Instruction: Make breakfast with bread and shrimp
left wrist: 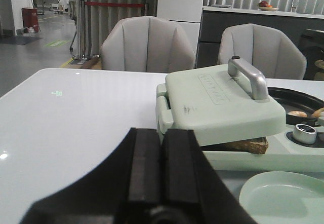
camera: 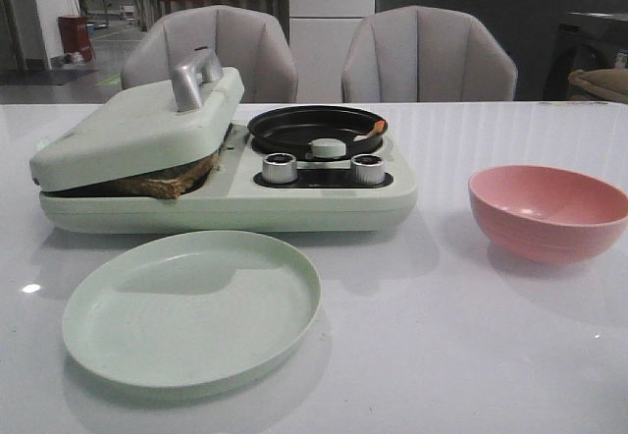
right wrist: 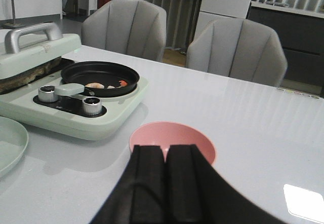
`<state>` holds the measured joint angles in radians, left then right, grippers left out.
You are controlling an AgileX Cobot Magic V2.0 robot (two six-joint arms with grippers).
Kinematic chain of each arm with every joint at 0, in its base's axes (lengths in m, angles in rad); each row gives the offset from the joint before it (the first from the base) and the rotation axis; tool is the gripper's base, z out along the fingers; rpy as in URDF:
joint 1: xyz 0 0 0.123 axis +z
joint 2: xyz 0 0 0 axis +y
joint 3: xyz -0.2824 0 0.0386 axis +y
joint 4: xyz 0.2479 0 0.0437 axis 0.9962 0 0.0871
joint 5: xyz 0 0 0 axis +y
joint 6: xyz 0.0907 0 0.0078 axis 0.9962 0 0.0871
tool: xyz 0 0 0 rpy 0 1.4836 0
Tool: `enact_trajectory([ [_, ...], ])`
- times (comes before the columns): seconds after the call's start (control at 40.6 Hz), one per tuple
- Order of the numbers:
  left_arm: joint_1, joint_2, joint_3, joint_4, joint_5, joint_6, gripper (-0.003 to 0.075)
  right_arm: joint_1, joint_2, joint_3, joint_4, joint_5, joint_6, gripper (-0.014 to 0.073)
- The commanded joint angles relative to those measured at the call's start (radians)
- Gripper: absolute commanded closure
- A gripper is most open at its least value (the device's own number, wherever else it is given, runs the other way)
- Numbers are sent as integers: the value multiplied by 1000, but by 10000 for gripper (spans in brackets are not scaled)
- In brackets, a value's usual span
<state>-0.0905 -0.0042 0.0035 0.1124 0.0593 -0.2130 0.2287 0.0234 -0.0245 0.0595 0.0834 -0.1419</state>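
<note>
Neither pincer appears in the front view. On the counter (camera: 471, 355) the sandwich press lid (camera: 137, 125) rests tilted on the bread (camera: 172, 181), whose crust pokes out at the lid's 5 o'clock edge. A shrimp (camera: 374, 131) lies at 3 o'clock on the rim of the black pan (camera: 316, 130). The green plate (camera: 191, 308) sits at 6 o'clock from the press, the pink bowl (camera: 548, 210) at 3 o'clock.

From the left wrist, the left pincer (left wrist: 162, 176) is pressed together, holding nothing, short of the lid handle (left wrist: 248, 76). Pulling that handle off-centre could drag the whole appliance or knock the plate.

From the right wrist, the right pincer (right wrist: 165, 183) is likewise closed and empty, short of the bowl. Shrimp pieces lie in the pan; they are small, so a closed approach could push them over the rim.
</note>
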Motion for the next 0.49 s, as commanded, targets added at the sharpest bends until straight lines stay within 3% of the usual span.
enact_trajectory([
  [0.0, 2, -25, 32, -8, -90, -13, 687, -20, -37, 6, -60, -107, 67, 627],
  [0.468, 2, -25, 32, -8, -90, -13, 687, -73, -52, 50, -42, -126, 71, 627],
])
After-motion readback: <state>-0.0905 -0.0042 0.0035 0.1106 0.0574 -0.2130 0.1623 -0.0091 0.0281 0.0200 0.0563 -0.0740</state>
